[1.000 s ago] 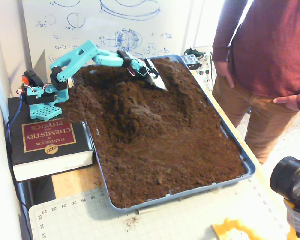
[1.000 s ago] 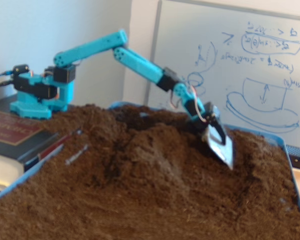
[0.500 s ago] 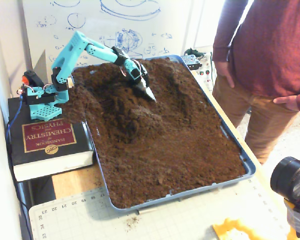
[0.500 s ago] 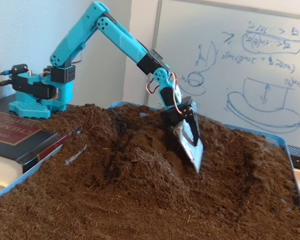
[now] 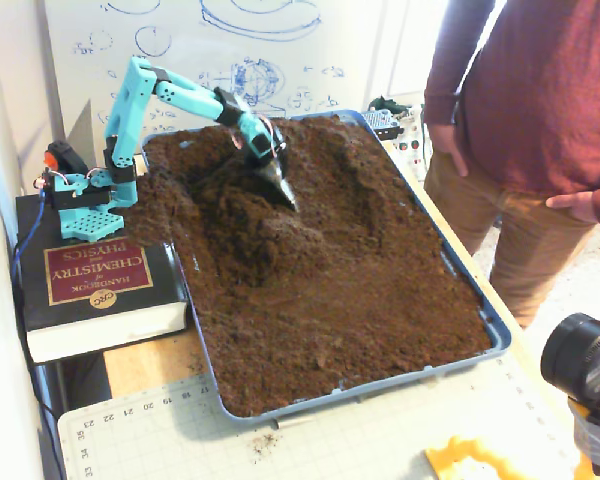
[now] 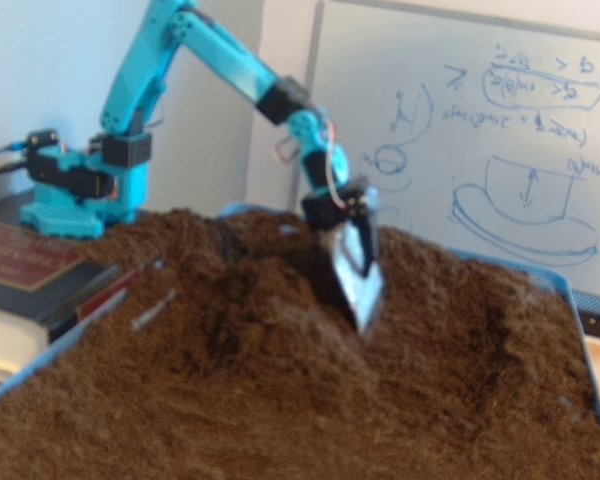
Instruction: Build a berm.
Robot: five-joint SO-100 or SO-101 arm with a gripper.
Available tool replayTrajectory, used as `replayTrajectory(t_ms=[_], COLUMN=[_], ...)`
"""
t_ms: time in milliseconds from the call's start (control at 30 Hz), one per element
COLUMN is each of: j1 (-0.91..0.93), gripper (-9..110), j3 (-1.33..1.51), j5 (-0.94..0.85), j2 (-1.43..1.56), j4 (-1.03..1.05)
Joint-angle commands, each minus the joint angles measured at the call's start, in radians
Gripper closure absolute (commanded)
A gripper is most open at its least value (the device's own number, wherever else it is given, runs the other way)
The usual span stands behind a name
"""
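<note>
**Scoop tip at the berm's right flank**

The berm (image 5: 265, 225) is a raised ridge of loose dark soil in the far-left half of the blue tray (image 5: 495, 335); in a fixed view it runs from near the arm's base toward the tray's middle, and in the other fixed view its crest (image 6: 270, 300) stands above the flatter soil around it. The fingers (image 5: 283, 192) carry a pale, pointed scoop-like blade, angled down with its tip touching or just into the soil on the berm's right slope (image 6: 360, 300). Whether the fingers are parted or closed I cannot tell; the blade covers them and the closer view is blurred.

Right of the berm a shallow trough (image 5: 365, 215) curves through the soil. The turquoise arm (image 5: 170, 90) reaches in from its base (image 5: 80, 205), which sits on a thick book (image 5: 95, 290) at the tray's left edge. A person (image 5: 530, 120) stands close to the tray's right rim, and a whiteboard (image 5: 220, 50) fills the far side. On the tabletop near the tray lies a cutting mat (image 5: 310, 440), with a black camera (image 5: 580, 365) at the near right. The near half of the tray holds level, open soil.
</note>
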Motion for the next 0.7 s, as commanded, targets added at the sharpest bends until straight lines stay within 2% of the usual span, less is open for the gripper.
replayTrajectory(t_ms=[0,133,433,667], j1=[-0.023,-0.072,-0.078,-0.117], gripper=[101,101,101,101], j3=[-0.238,-0.483,-1.028,-1.181], j5=[0.163,0.276,0.276,0.275], j2=[0.086,-0.117,-0.759,-0.988], j4=[-0.005,-0.008,-0.008,-0.008])
